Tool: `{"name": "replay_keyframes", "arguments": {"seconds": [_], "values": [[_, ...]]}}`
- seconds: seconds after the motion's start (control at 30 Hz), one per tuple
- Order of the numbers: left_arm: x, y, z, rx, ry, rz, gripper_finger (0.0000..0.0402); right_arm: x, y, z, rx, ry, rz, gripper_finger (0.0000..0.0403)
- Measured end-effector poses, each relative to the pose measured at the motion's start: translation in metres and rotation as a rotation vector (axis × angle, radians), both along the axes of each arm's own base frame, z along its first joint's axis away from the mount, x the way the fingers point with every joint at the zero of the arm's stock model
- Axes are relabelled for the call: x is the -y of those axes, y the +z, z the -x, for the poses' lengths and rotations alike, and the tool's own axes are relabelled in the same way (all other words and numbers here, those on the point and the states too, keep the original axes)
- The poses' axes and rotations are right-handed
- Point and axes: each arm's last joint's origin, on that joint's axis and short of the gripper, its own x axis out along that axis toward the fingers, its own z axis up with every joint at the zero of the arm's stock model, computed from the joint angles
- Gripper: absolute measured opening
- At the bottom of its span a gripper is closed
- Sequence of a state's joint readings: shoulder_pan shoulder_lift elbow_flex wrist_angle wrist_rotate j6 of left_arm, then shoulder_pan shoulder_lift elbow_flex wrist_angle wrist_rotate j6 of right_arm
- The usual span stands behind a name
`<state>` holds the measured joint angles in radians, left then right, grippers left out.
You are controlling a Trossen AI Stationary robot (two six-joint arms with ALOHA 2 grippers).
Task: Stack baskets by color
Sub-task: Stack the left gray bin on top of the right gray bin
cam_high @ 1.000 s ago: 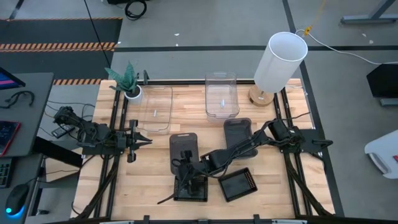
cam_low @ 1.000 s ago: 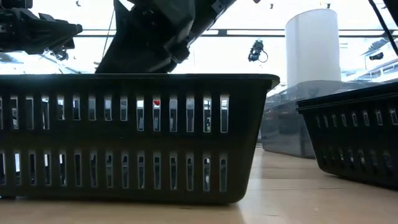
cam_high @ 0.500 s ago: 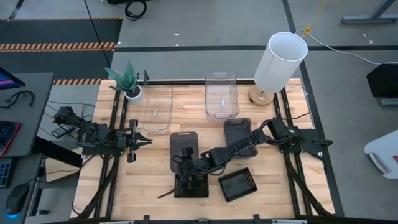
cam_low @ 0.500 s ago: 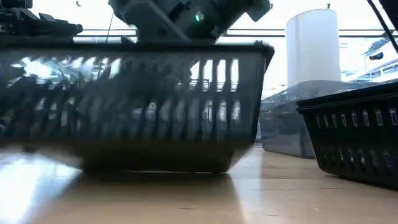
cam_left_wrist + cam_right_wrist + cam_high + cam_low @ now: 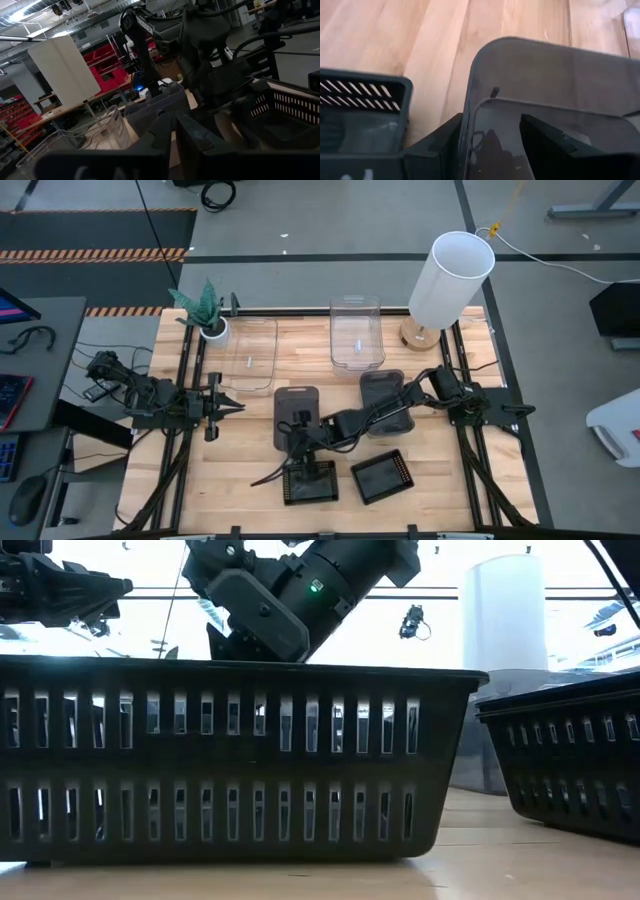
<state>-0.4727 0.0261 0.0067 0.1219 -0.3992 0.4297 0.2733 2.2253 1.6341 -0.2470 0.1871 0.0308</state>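
Note:
My right gripper is open at the near end of a smoky grey basket in the table's middle. One finger stands outside its near end wall and the other inside. A black mesh basket rests flat on its bottom just nearer, and a second one sits to its right. Another smoky basket lies under my right arm. Two clear baskets stand at the back. My left gripper waits shut at the left. My right gripper straddles the smoky basket's near end wall, slanting down from the table's right, fingers along the wall. The outer finger lies close against the wall; I cannot tell whether it touches. The basket lies flat on the table.
A white cylindrical lamp stands at the back right and a small potted plant at the back left. Bare wood shows at the near left of the table.
My right gripper has drawn out of the nearer black mesh basket and gone toward the far edge, to the smoky basket's near end. The mesh basket was jolted as it left and now rests flat, a little farther to the right.

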Motion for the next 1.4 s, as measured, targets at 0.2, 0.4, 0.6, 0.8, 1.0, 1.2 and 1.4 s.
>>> {"name": "replay_keyframes", "arguments": {"seconds": [0.2, 0.4, 0.6, 0.8, 1.0, 1.2, 1.4], "values": [[0.0, 0.0, 0.0, 0.0, 0.0, 0.0, 0.0032, 0.008, -0.003, 0.002, -0.049, -0.016, 0.014, 0.0151], [0.0, 0.0, 0.0, 0.0, 0.0, 0.0, 0.0025, 0.009, -0.004, 0.002, -0.06, -0.018, 0.018, 0.0087], [0.0, 0.0, 0.0, 0.0, 0.0, 0.0, 0.0031, 0.006, -0.004, 0.003, -0.065, 0.001, 0.02, 0.002], [0.0, 0.0, 0.0, 0.0, 0.0, 0.0, 0.0033, 0.006, -0.001, 0.005, -0.075, 0.027, 0.017, 0.0014], [0.0, 0.0, 0.0, 0.0, 0.0, 0.0, 0.0026, 0.007, 0.033, 0.018, -0.105, 0.021, 0.046, 0.0008], [0.0, 0.0, 0.0, -0.001, 0.0, -0.001, 0.0029, -0.001, 0.093, 0.049, -0.069, 0.014, 0.059, 0.0007], [0.0, 0.0, 0.0, 0.0, 0.0, 0.0, 0.0034, -0.01, 0.145, 0.093, -0.067, 0.028, 0.042, 0.0007]]}}
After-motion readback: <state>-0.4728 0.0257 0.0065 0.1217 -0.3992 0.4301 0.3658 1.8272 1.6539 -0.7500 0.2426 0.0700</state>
